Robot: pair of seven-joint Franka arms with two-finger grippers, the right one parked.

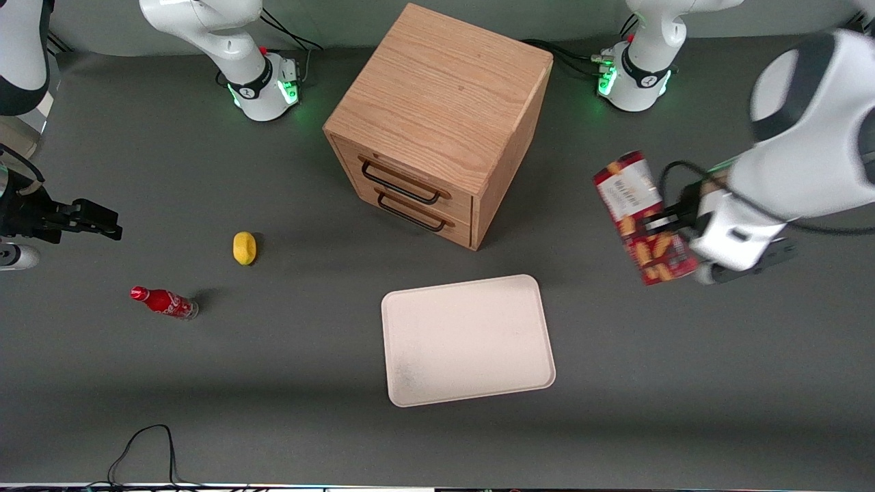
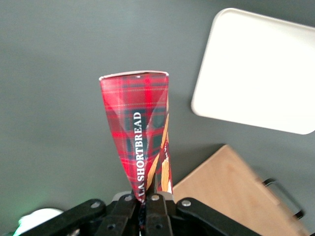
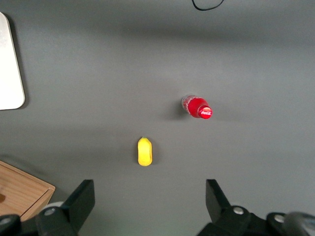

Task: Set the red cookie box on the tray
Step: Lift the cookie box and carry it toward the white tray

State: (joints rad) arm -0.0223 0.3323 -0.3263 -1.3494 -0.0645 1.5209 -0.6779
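Observation:
The red cookie box [image 1: 641,217] hangs in the air toward the working arm's end of the table, clear of the grey surface and tilted. My gripper [image 1: 673,222] is shut on the box's side, near its lower half. In the left wrist view the box [image 2: 140,130] shows red tartan with white lettering and runs straight out from the black fingers [image 2: 159,209], which pinch its near end. The cream tray [image 1: 467,339] lies flat and bare on the table, nearer the front camera than the box and off to its side. That tray [image 2: 256,71] also shows in the left wrist view.
A wooden two-drawer cabinet [image 1: 437,123] stands mid-table, farther from the front camera than the tray. Toward the parked arm's end lie a yellow lemon-like object [image 1: 244,247] and a small red soda bottle [image 1: 164,302]. A black cable [image 1: 143,447] loops at the front edge.

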